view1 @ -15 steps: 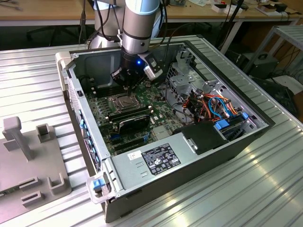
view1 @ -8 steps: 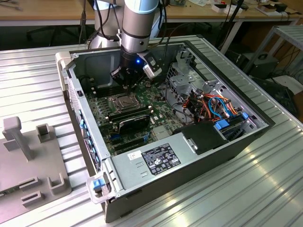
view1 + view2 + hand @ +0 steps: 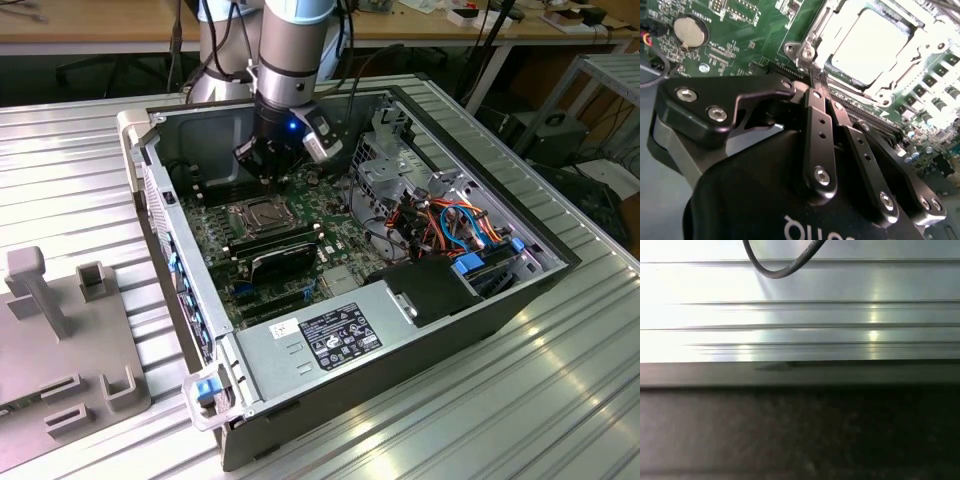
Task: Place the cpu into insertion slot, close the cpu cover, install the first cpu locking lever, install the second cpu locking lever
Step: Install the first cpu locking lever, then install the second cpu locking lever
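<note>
The cpu (image 3: 871, 42) lies flat in the insertion slot (image 3: 257, 216), its pale metal face showing through the window of the cpu cover (image 3: 826, 39), which is folded down over it. In the second wrist view my gripper (image 3: 817, 82) is shut, its two black fingers (image 3: 819, 130) pressed together with nothing visible between them. The tips sit just off the socket's corner bracket (image 3: 801, 51). In the exterior view the gripper (image 3: 270, 180) hangs over the motherboard just behind the socket. I cannot make out the locking levers' positions.
The open computer case (image 3: 430, 340) lies on a ribbed aluminium table (image 3: 560, 400). A black card (image 3: 283, 255) and the power supply (image 3: 340, 335) sit in front of the socket, with a drive cage (image 3: 385, 170) and cables (image 3: 460, 225) on the exterior view's right. A coin battery (image 3: 689, 31) lies nearby.
</note>
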Action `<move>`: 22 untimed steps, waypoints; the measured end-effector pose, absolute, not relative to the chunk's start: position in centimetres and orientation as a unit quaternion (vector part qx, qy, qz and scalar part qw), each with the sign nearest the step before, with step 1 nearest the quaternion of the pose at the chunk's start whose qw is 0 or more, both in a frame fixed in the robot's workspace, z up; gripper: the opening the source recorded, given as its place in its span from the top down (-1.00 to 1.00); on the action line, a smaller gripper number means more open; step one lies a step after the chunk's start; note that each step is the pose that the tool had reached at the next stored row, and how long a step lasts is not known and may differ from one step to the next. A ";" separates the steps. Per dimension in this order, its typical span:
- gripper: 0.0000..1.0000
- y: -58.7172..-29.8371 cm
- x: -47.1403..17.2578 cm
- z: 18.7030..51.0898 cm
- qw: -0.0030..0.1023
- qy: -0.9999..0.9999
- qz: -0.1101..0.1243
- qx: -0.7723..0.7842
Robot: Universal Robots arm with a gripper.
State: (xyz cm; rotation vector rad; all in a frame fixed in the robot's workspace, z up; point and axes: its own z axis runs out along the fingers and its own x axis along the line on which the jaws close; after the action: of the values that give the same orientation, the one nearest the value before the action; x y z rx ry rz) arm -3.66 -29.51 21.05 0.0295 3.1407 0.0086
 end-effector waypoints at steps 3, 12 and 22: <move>0.79 -29.6 -3.7 21.6 0.000 1.000 0.003 0.009; 0.79 -30.2 -3.7 22.3 0.000 1.000 0.003 0.009; 0.79 -30.3 -3.7 22.3 0.000 1.000 0.003 0.009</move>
State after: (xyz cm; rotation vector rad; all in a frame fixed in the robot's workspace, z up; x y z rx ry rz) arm -3.66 -30.31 22.32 0.0294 3.1407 0.0087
